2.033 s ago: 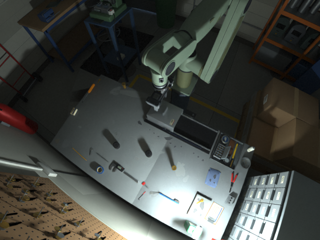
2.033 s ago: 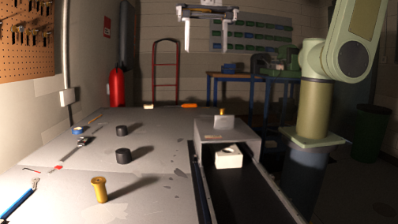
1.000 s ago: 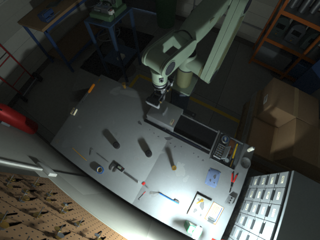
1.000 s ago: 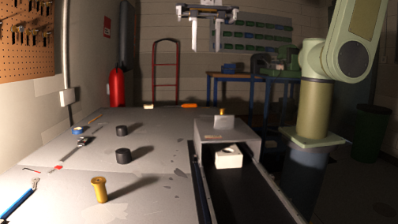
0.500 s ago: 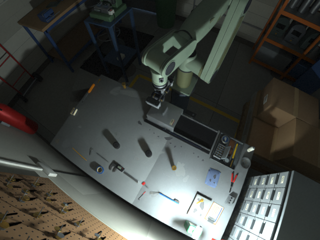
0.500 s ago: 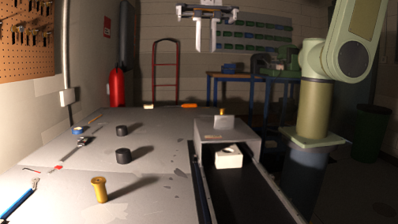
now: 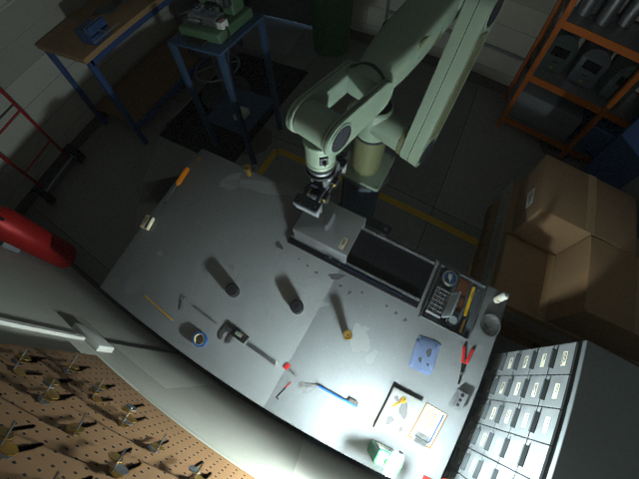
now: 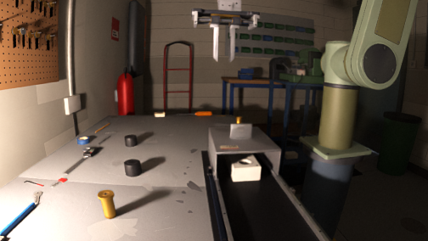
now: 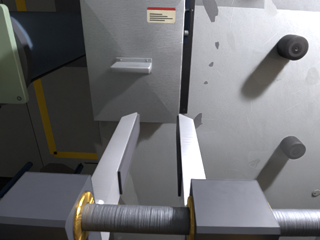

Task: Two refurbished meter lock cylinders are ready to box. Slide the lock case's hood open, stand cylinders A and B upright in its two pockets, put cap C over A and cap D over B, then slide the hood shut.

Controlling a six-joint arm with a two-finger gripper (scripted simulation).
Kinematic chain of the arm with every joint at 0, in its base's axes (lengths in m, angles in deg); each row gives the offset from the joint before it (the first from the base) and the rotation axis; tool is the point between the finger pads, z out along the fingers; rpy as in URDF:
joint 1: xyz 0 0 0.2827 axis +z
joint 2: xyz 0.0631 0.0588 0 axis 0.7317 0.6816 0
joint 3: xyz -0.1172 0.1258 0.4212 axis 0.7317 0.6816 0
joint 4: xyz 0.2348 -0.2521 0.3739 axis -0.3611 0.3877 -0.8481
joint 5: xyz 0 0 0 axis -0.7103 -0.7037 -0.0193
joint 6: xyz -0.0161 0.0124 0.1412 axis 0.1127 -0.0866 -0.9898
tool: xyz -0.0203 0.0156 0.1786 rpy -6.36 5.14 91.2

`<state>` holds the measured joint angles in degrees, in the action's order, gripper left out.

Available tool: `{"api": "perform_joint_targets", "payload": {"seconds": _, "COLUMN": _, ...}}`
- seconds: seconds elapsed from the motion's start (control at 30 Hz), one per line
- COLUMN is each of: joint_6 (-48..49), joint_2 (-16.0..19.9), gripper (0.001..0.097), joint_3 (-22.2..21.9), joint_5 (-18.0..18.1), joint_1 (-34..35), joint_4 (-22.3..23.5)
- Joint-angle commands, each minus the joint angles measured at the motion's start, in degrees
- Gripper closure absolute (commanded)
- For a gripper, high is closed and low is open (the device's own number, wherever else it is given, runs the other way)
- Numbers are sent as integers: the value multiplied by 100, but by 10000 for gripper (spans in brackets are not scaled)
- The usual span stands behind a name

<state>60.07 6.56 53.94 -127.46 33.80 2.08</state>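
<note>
The grey hood [image 9: 133,62] of the lock case, with a small handle [image 9: 131,65] on top and a label near one end, sits at the far end of its dark track [image 7: 389,260]. My gripper [image 9: 157,121] hangs high above the hood's far end, fingers partly closed and empty. A white pocket block [image 8: 246,168] shows under the hood's open front. Two black caps [image 8: 132,167] [image 8: 130,140] stand apart on the table left of the track. A brass cylinder [image 8: 106,203] stands upright nearer the table's front. The second cylinder stands at the table's far end, beyond the hood.
The table's far edge lies just beyond the hood, with yellow floor tape [image 9: 44,116] below it. The arm's base [image 8: 337,127] stands right of the track. A tool tray [image 7: 454,301], pliers, a blue brush [image 7: 335,394], blue tape [image 7: 198,337] and small tools lie scattered on the table.
</note>
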Motion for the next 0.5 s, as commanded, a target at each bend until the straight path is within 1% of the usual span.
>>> {"api": "perform_joint_targets", "payload": {"seconds": 0.0, "joint_6": 8, "joint_2": -22, "gripper": 666, "joint_3": 82, "joint_5": 50, "joint_1": -8, "joint_4": 0}}
{"api": "perform_joint_targets", "payload": {"seconds": 0.3, "joint_6": 118, "joint_2": -218, "gripper": 666, "joint_3": 956, "joint_5": 727, "joint_1": -118, "joint_4": 0}}
{"api": "perform_joint_targets", "payload": {"seconds": 0.47, "joint_6": 169, "joint_2": -267, "gripper": 666, "joint_3": 1294, "joint_5": 1025, "joint_1": -170, "joint_4": 0}}
